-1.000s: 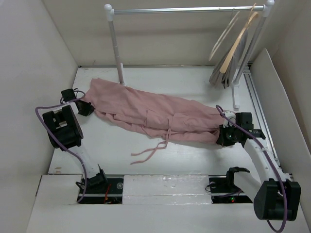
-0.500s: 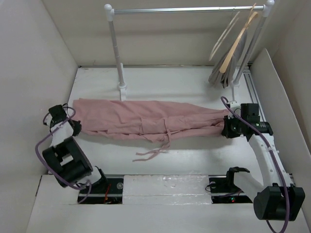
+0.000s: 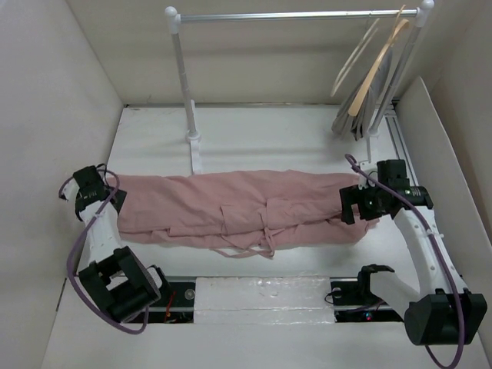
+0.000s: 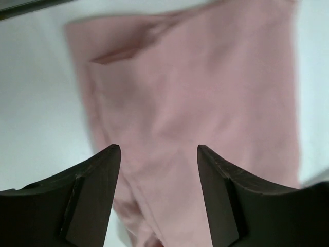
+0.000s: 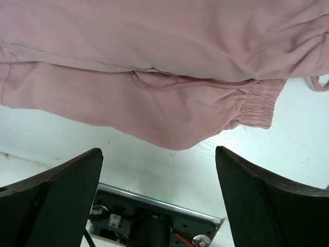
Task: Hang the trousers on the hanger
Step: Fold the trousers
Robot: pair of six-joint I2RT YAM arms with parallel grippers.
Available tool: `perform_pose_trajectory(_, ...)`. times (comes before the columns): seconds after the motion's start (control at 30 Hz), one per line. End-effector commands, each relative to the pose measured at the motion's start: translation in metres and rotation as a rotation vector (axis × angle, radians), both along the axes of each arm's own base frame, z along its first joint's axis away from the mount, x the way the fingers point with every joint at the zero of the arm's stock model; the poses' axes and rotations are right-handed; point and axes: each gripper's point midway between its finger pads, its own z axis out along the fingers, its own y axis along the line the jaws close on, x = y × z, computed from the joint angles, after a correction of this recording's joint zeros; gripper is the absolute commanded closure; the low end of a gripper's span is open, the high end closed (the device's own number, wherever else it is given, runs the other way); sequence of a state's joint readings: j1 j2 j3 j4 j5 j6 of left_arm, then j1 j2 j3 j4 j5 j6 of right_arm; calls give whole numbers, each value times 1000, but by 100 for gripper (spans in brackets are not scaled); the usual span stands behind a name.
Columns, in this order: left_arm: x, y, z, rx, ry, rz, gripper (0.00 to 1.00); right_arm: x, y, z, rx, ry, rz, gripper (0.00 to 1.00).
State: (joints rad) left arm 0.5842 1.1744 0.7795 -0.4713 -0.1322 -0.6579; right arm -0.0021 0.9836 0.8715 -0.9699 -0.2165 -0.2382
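lying flat across the table, the trousers run side to side in front of the arms, spread in a long band, with the gathered leg cuffs at the right end and the waist at the left. the thin drawstrings trail off the near edge of the cloth.

the left tool hangs at the waist end with its jaws apart and nothing between them; its wrist view shows only pink fabric below. the right tool sits over the leg end with its jaws spread wide and empty too.

the hanger hangs from the rail at the far right, just beside the tan wooden hanger and above the grey garment — well apart from the trousers.

the cloth looks light, limp and loose — it will sag and bunch from whatever point is pinched, and a thin pinch may slip out. the elastic waistband is the thickest, surest place to grip; a second hold along the legs would keep the band from drooping. the hanger is likely light and free to swing, so it may need steadying, and the loose strings could snag.
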Motion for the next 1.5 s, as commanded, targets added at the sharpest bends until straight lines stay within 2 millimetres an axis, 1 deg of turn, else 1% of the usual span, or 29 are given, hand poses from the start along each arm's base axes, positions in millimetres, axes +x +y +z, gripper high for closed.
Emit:
perform_pose_trajectory(0.0, 40, -21, 65, 56, -184, -105, 43, 19, 0, 43, -2, -109, 1, 4)
perform_pose_trajectory(0.03, 58, -40, 89, 82, -262, -186, 44, 23, 0, 50, -2, -126, -3, 4)
perform_pose_trajectory(0.07, 76, -69, 108, 93, -340, -300, 44, 34, -8, 63, -37, -169, -38, 4)
perform_pose_trajectory(0.1, 77, -69, 108, 92, -342, -301, 44, 34, -9, 63, -37, -170, -38, 4)
perform_pose_trajectory(0.17, 93, -112, 120, 73, -402, -445, 46, 47, -21, 75, -70, -228, -91, 4)
perform_pose_trajectory(0.2, 98, -126, 120, 64, -415, -498, 46, 53, -35, 73, -105, -227, -149, 4)
perform_pose_trajectory(0.23, 100, -152, 113, 39, -396, -573, 46, 53, -41, 66, -106, -214, -179, 4)
perform_pose_trajectory(0.3, 101, -174, 104, 24, -383, -651, 46, 58, -59, 60, -90, -223, -272, 3)
perform_pose_trajectory(0.33, 99, -183, 93, 1, -356, -686, 46, 59, -65, 57, -89, -228, -311, 3)
perform_pose_trajectory(0.4, 92, -205, 78, -55, -354, -782, 46, 64, -80, 35, -55, -229, -404, 0)
perform_pose_trajectory(0.47, 87, -211, 69, -72, -353, -819, 47, 71, -88, 26, -34, -230, -443, 0)
perform_pose_trajectory(0.53, 82, -215, 56, -85, -335, -862, 48, 80, -84, 22, 39, -239, -442, 0)
perform_pose_trajectory(0.63, 78, -223, 49, -99, -321, -941, 50, 98, -90, 19, 64, -268, -477, 0)
perform_pose_trajectory(0.77, 75, -238, 54, -135, -344, -1058, 51, 114, -100, 6, 85, -276, -522, 0)
perform_pose_trajectory(0.8, 75, -242, 52, -120, -331, -1087, 51, 116, -101, -3, 100, -256, -522, 0)
perform_pose_trajectory(0.9, 77, -271, 57, -57, -288, -1182, 51, 119, -102, -27, 145, -202, -582, 2)
perform_pose_trajectory(0.93, 77, -291, 67, -33, -303, -1233, 51, 119, -105, -32, 151, -191, -599, 7)
perform_pose_trajectory(1.0, 77, -310, 74, -17, -322, -1271, 51, 123, -103, -34, 171, -193, -599, 20)
perform_pose_trajectory(1.03, 79, -319, 77, -2, -321, -1278, 51, 123, -104, -33, 169, -196, -604, 45)
perform_pose_trajectory(1.07, 70, -343, 78, -2, -328, -1345, 51, 123, -104, -31, 167, -204, -606, 58)
perform_pose_trajectory(1.1, 67, -356, 73, -3, -307, -1378, 51, 123, -105, -28, 164, -215, -607, 68)
perform_pose_trajectory(1.13, 66, -365, 73, 6, -304, -1395, 51, 122, -105, -22, 158, -229, -604, 88)
perform_pose_trajectory(1.17, 56, -382, 68, -5, -286, -1445, 51, 117, -105, -18, 146, -219, -599, 98)
perform_pose_trajectory(1.23, 50, -395, 55, -10, -244, -1471, 51, 107, -105, -8, 121, -218, -592, 100)
perform_pose_trajectory(1.27, 48, -399, 54, -18, -239, -1479, 51, 93, -101, 2, 105, -217, -581, 100)
perform_pose_trajectory(1.33, 50, -398, 48, 8, -224, -1464, 51, 78, -106, 19, 49, -230, -600, 100)
perform_pose_trajectory(1.37, 51, -398, 48, 10, -224, -1458, 51, 60, -106, 30, 16, -237, -590, 100)
perform_pose_trajectory(1.4, 52, -396, 46, 21, -217, -1456, 51, 52, -108, 40, -9, -248, -600, 100)
perform_pose_trajectory(1.47, 55, -393, 46, 50, -201, -1449, 51, 31, -96, 41, -26, -173, -571, 100)
